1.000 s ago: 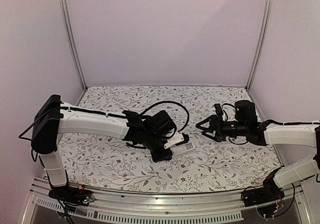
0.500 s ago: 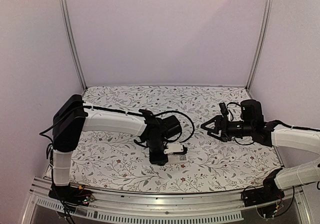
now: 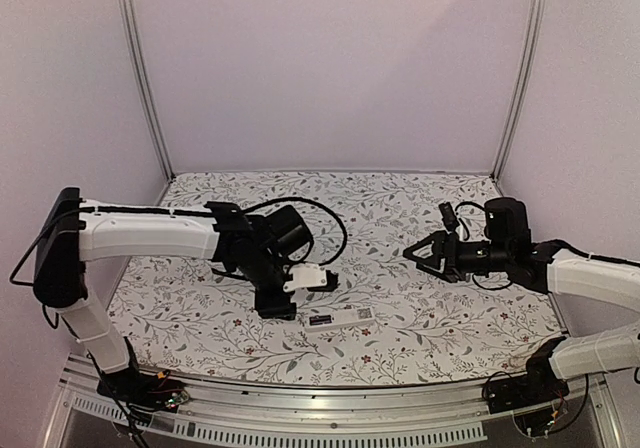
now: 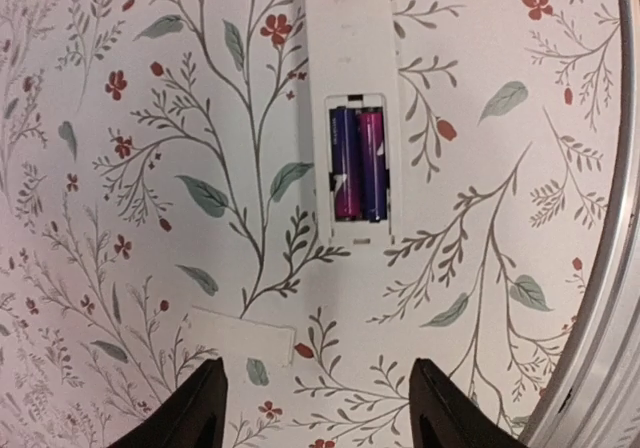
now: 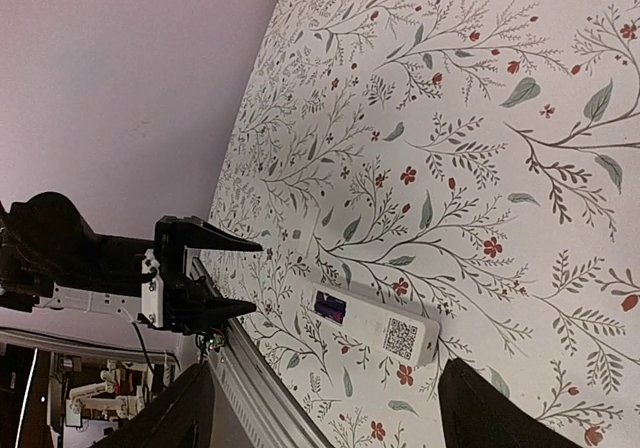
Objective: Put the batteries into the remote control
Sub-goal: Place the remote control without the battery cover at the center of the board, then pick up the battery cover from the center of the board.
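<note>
Lying flat near the near edge of the floral-printed surface, about midway along it, the remote control has its compartment open. Both batteries sit inside it side by side. A white cover piece rests near it. Lilac walls and metal posts enclose the surface. A second ago the left claw held the remote aloft; now it hovers spread and empty, drawn back leftward. The right claw stays spread and empty over the right side.
</note>
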You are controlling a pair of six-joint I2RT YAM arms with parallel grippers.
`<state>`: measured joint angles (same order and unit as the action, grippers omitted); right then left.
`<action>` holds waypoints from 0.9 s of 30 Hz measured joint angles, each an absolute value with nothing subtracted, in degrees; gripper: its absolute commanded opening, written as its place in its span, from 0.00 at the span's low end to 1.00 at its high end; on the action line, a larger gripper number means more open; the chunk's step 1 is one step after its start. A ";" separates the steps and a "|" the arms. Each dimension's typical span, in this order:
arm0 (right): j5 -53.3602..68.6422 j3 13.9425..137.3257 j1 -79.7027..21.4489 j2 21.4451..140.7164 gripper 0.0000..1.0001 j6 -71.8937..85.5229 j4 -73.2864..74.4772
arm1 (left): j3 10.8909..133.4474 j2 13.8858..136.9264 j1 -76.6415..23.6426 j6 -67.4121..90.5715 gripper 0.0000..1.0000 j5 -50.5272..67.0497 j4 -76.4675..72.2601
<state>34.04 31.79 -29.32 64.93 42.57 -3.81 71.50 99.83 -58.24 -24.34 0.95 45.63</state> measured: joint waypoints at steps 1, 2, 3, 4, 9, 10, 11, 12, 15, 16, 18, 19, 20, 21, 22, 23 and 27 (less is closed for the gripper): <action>34.20 31.99 -29.30 64.93 0.78 42.46 -3.81 | 69.12 97.12 -57.34 -25.12 0.55 0.78 44.75; 34.33 32.21 -29.28 64.93 0.78 42.35 -3.81 | 66.61 94.74 -56.38 -26.09 0.52 0.78 43.79; 34.46 32.36 -29.26 64.93 0.79 42.26 -3.86 | 65.08 93.65 -55.88 -26.61 0.49 0.69 43.05; 34.61 32.49 -29.23 64.93 0.79 42.15 -3.84 | 63.44 92.95 -55.46 -27.24 0.47 0.64 42.15; 34.96 32.60 -29.23 64.93 0.79 41.93 -3.81 | 58.22 93.67 -54.94 -29.54 0.34 -0.51 38.87; 35.05 32.60 -29.23 64.93 0.79 41.93 -3.84 | 58.08 94.26 -54.94 -30.11 0.32 -1.04 38.54; 35.09 32.60 -29.23 64.93 0.79 41.91 -3.81 | 58.08 94.83 -54.94 -30.33 0.32 -1.37 38.04; 35.18 32.60 -29.23 64.93 0.79 41.89 -3.84 | 58.08 95.53 -54.92 -30.70 0.31 -1.85 37.36; 35.40 32.62 -29.23 64.93 0.79 41.74 -3.81 | 58.08 97.19 -54.83 -31.27 0.28 -2.76 36.01; 35.55 32.62 -29.23 64.93 0.79 41.67 -3.84 | 58.08 97.49 -54.83 -31.44 0.27 -3.05 35.66; 35.73 32.62 -29.23 64.97 0.79 41.47 -3.84 | 58.08 97.82 -54.74 -31.75 0.25 -3.44 35.09; 35.79 32.64 -29.23 64.99 0.79 41.39 -3.81 | 58.08 97.93 -54.70 -31.79 0.25 -3.53 34.89; 35.86 32.64 -29.23 65.01 0.79 41.32 -3.81 | 58.08 98.04 -54.65 -31.86 0.24 -3.60 34.70; 35.94 32.69 -29.23 65.01 0.79 41.30 -3.81 | 58.08 98.26 -54.61 -31.92 0.23 -3.68 34.54; 36.07 32.73 -29.23 65.01 0.79 41.28 -3.81 | 58.11 98.56 -54.57 -31.94 0.23 -3.70 34.46; 36.16 32.84 -29.23 65.04 0.79 41.25 -3.79 | 58.13 99.07 -54.48 -31.94 0.22 -3.68 34.39; 36.51 33.41 -29.23 65.39 0.79 41.10 -3.81 | 58.39 101.47 -54.22 -31.94 0.20 -3.62 34.41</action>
<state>36.51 33.41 -29.23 65.39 41.10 -3.81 58.39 101.47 -54.22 -31.94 -3.62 34.41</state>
